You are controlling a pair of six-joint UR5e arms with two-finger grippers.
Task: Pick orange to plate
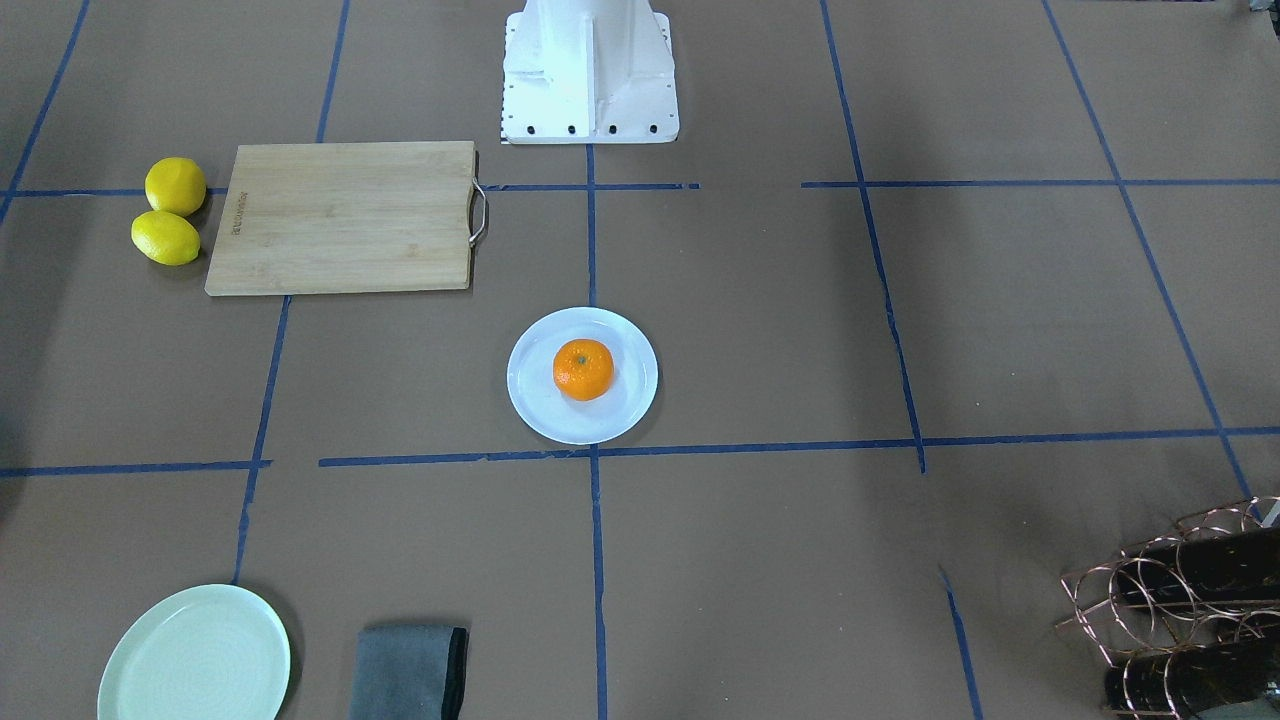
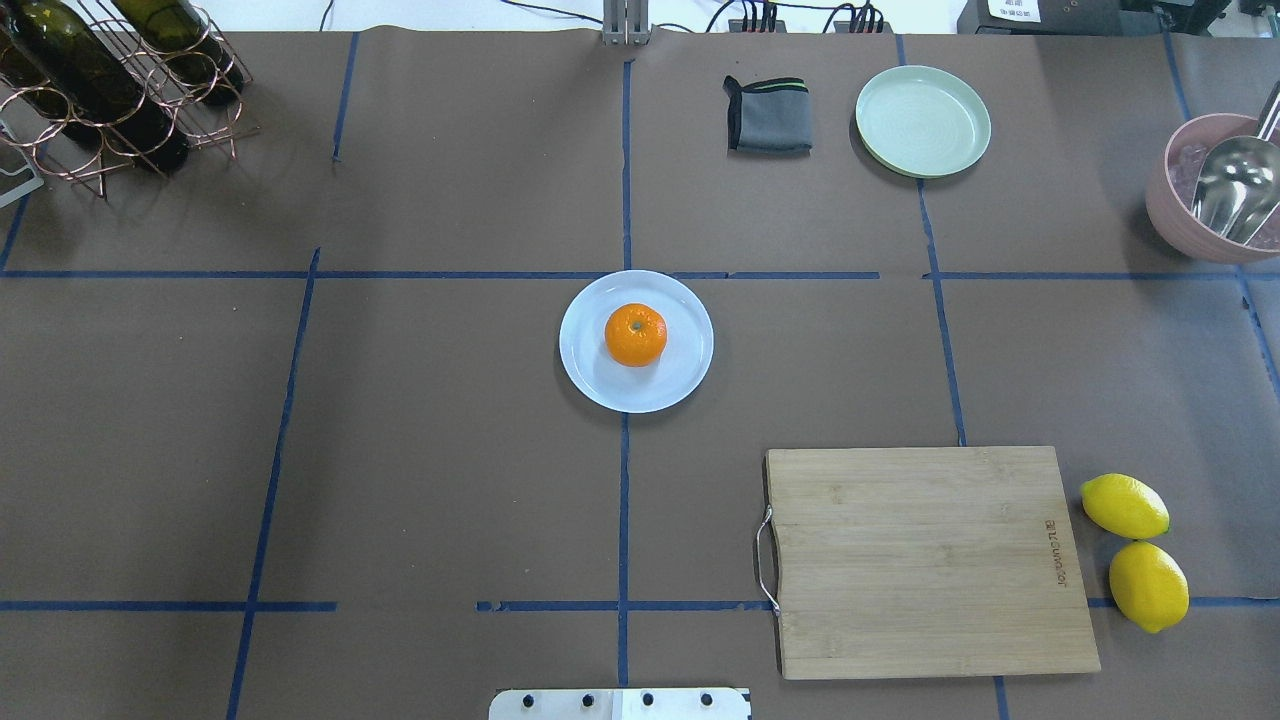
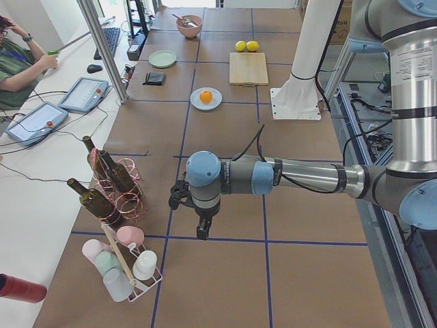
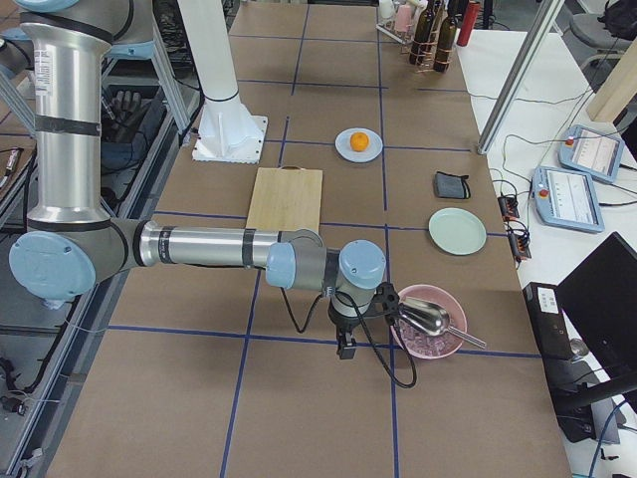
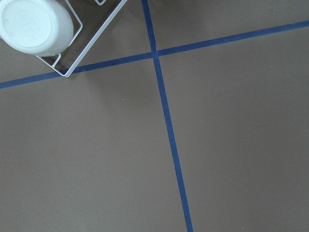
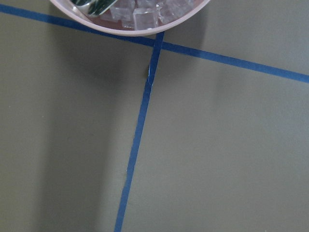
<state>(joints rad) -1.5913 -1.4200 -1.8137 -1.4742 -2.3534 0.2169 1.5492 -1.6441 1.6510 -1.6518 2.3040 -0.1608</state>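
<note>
Orange (image 2: 635, 334) centred on the white plate (image 2: 600, 375), left end effector (image 3: 202, 234) and right end effector (image 4: 345, 350) both well apart from the plate, both wide open

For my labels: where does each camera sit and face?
Front-facing: across the table, steeply down on the orange on the plate; robot's base shows.
Overhead: behind the robot, forward and down; base edge shows.
Exterior left: robot's left table end, along it; left arm near.
Exterior right: opposite end; right arm near.
Left wrist: down at tape by a cup rack; no fingers.
Right wrist: down at tape by the pink bowl; no fingers.
Shared: front-facing and overhead both show the orange.
</note>
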